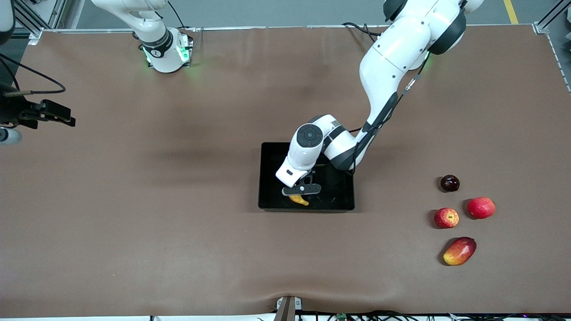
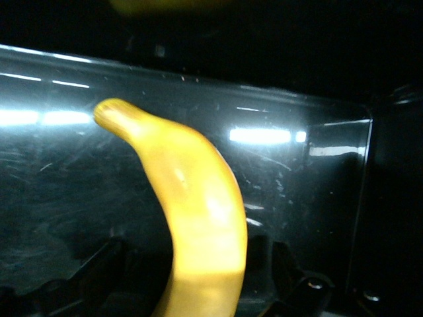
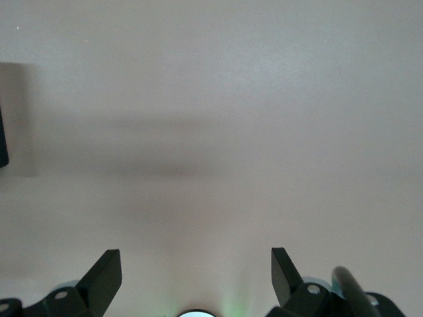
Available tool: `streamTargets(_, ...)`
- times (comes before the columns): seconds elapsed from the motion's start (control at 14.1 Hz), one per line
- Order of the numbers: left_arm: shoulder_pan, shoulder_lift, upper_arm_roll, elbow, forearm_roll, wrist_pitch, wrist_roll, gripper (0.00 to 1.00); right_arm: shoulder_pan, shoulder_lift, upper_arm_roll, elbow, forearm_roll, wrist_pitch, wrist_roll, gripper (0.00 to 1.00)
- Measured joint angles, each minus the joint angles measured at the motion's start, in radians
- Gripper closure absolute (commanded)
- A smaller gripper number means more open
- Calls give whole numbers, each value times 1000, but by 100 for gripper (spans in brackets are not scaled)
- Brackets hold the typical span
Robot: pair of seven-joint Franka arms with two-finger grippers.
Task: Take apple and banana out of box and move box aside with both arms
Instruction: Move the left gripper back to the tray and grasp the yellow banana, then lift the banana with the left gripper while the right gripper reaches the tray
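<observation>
A brown-covered table (image 1: 134, 200) carried everything. A glossy black rectangular tray (image 1: 267, 178) sat near its middle. Toward the left arm's end lay four loose fruits: a small dark red one (image 1: 449, 183) farthest from the front camera, then a plain pinkish-red round fruit (image 1: 481, 207) beside a red apple (image 1: 446, 218) with yellow streaks, and nearest the camera an oval red-yellow mango (image 1: 460, 251)
</observation>
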Motion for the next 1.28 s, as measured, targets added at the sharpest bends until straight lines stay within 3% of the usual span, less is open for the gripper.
streamTargets(0.07,0,2,1,1,0,1,0,96,0,1,-1,0,0,1,0,0)
streamTargets(0.14,0,2,-1,5,0,5,1,100,-1,1,-2,1,1,1,0,0)
streamTargets(0.28,-3,1,-2,15,0,6,1,100,-2,2,-4,1,7,0,0,0)
streamTargets(0.57,-1,-6,3,35,23,7,47,100,5,20,-2,0,109,0,11,0)
streamTargets(0.85,20,-74,7,44,42,-45,108,100,39,91,0,-11,165,45,29,0)
streamTargets(1.28,90,-250,-10,50,-3,-224,186,100,242,210,6,-16,195,175,277,0)
